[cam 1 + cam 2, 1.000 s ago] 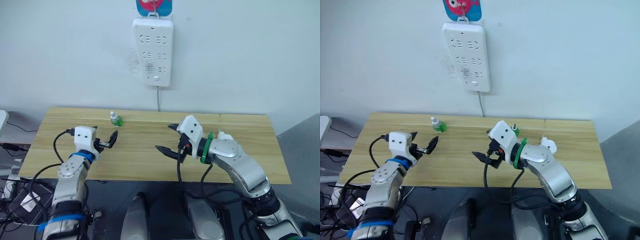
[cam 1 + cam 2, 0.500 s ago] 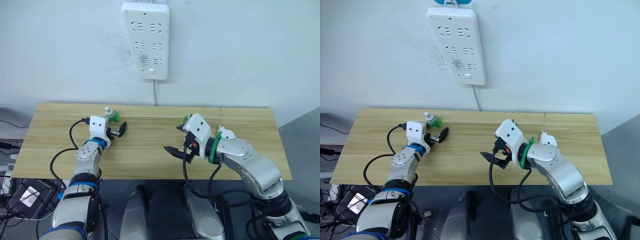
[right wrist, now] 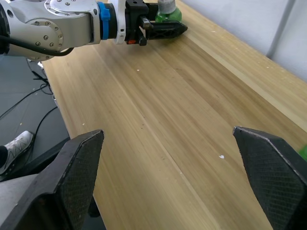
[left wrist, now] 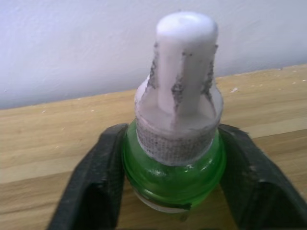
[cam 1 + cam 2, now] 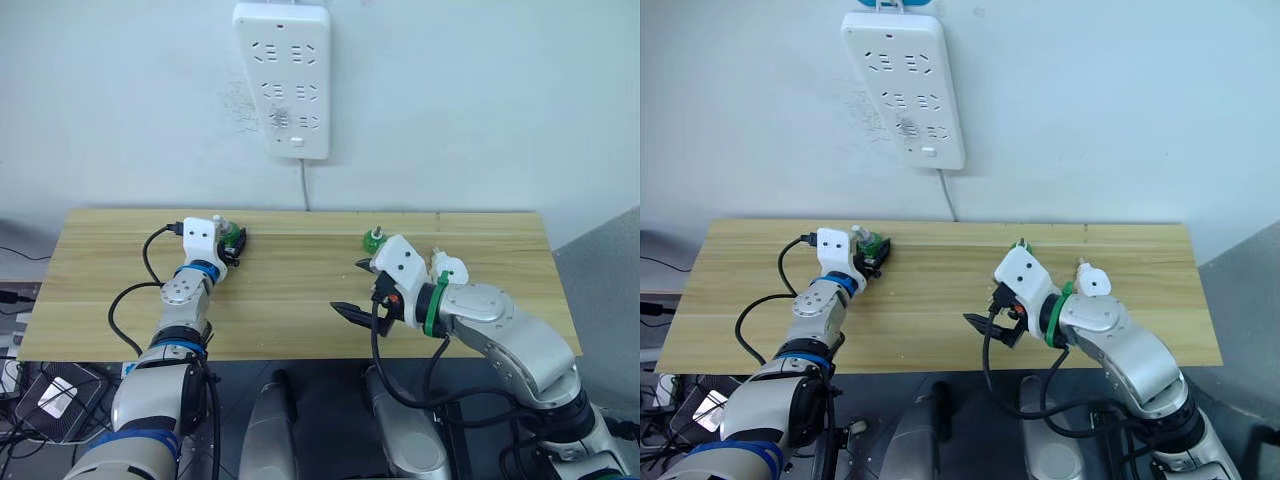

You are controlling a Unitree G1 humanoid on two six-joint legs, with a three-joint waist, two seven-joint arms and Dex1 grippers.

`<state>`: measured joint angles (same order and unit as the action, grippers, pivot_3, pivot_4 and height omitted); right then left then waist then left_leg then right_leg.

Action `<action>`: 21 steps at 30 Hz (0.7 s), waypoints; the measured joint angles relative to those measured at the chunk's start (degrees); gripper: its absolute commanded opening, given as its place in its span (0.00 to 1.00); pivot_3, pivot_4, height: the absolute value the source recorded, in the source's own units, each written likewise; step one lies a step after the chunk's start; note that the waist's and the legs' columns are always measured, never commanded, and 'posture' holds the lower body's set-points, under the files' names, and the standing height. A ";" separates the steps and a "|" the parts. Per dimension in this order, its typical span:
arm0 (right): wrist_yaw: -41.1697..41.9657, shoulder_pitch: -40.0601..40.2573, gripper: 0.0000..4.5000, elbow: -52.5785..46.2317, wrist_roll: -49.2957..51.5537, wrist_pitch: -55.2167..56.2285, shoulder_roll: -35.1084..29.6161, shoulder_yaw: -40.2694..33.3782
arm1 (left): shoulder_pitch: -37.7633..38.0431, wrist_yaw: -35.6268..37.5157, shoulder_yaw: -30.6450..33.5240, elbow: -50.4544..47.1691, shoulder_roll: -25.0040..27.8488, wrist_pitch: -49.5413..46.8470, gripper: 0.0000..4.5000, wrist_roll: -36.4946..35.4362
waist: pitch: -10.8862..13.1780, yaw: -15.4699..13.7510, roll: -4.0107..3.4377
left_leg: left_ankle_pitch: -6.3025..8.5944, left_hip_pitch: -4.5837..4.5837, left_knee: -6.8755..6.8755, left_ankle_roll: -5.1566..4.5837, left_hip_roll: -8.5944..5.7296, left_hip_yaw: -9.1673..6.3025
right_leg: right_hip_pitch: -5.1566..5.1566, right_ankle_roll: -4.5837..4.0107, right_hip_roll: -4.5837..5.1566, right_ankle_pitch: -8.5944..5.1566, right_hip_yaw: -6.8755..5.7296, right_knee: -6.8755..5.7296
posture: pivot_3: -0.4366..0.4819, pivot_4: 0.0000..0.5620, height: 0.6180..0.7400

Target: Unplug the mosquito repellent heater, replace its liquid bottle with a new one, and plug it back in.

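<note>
Where the left gripper [image 5: 234,243] sits: at the back left of the long wooden table [image 5: 290,310], with its two black fingers [image 4: 96,187] closed on a bottle.
Left bottle: the small green bottle with a tall white cap [image 4: 173,139] stands upright between those fingers, and both seem to press on its round green belly.
How it will handle: I think it is light, hard and smooth, so it may slip or tip over. The wide green part low down is the best place to hold it, not the thin white top.
On the wall: the long white power strip with many sockets [image 5: 282,80] hangs above the table, and nothing is plugged into it.
Second bottle: another small green bottle [image 5: 374,240] stands near the back, just behind the right arm.
Right gripper [image 5: 361,289]: it hangs wide open over the bare wood and holds nothing.
Heater: the small white round plastic mosquito repellent heater [image 5: 449,268] is on the table at the right, just behind the right arm.
Holding the heater: it looks light, hard and a bit slippery. I would pinch its two sides.
</note>
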<state>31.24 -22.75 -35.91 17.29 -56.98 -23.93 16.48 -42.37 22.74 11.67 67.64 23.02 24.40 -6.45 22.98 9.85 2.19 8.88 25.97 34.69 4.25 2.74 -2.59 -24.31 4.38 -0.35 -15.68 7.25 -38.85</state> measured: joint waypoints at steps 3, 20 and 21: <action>-0.02 0.81 1.00 -0.07 0.20 0.50 -0.38 -0.09 | 3.06 2.16 -0.22 -2.83 0.37 1.39 0.50 0.10 | 0.00 0.09 0.00 | 0.00 -0.02 -0.08 0.02 0.01 0.01 | 0.00 0.00 0.01 0.00 0.00 0.03 | 0.14 0.79 0.96; 4.57 -4.22 1.00 -0.24 6.00 6.66 0.27 -2.52 | 21.98 30.22 -16.55 -74.57 9.23 -47.38 0.50 -19.16 | -1.62 -0.81 0.30 | -0.22 0.03 -0.44 0.40 -0.07 -0.33 | -0.05 -0.02 0.11 0.01 -0.35 0.03 | 0.25 0.44 0.96; 3.88 -5.22 1.00 0.43 5.98 6.71 1.36 -1.73 | 20.85 31.36 -17.03 -75.68 10.02 -49.66 0.50 -20.04 | -1.87 -0.61 0.34 | -0.22 0.03 -0.44 0.40 -0.06 -0.35 | -0.06 -0.03 0.09 0.01 -0.37 0.03 | 0.25 0.43 0.96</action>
<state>35.11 -27.98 -35.48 23.27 -50.28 -22.57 14.75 -21.51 54.10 -5.36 -8.04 33.03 -25.26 -26.49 21.11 9.24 2.53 8.66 26.00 34.25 4.65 2.68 -2.95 -24.37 4.36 -0.26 -15.67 6.88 -38.82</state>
